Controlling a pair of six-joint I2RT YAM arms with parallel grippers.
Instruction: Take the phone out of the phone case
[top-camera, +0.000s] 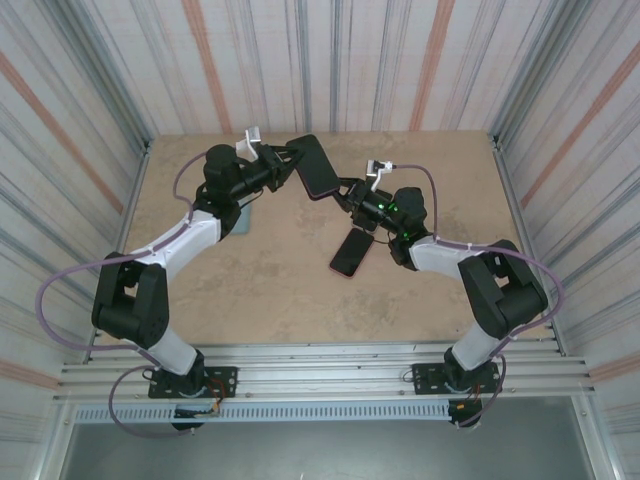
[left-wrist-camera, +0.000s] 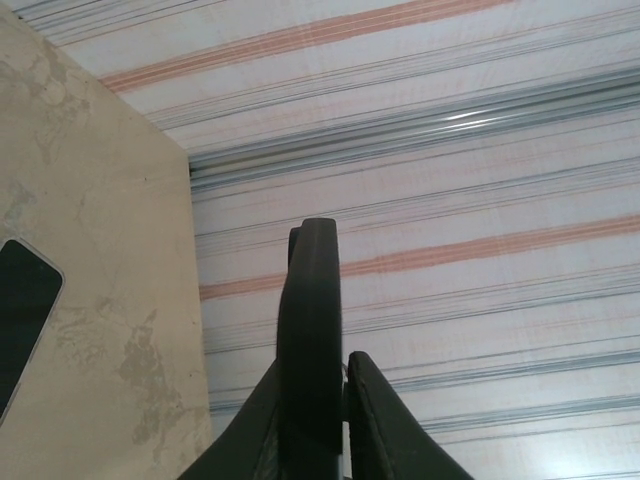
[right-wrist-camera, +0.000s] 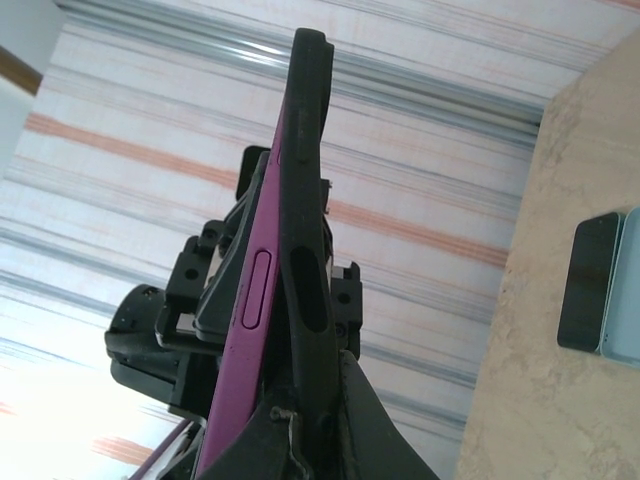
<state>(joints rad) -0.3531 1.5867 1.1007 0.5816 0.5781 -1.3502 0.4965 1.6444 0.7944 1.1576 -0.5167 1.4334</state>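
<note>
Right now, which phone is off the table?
The purple phone in its black case, held in the air between the left gripper and right gripper. The dark phone lies flat on the table.

**Purple phone, black phone case, striped walls**
The phone (right-wrist-camera: 245, 330) is purple, and the phone case (right-wrist-camera: 305, 200) around it is matte black. A second handset (top-camera: 350, 252) is glossy black, and the table (top-camera: 280, 295) is beige with darker mottling. The walls (top-camera: 400, 60) have grey and orange-red stripes on white. The arms (top-camera: 190, 235) are black and white.
</note>
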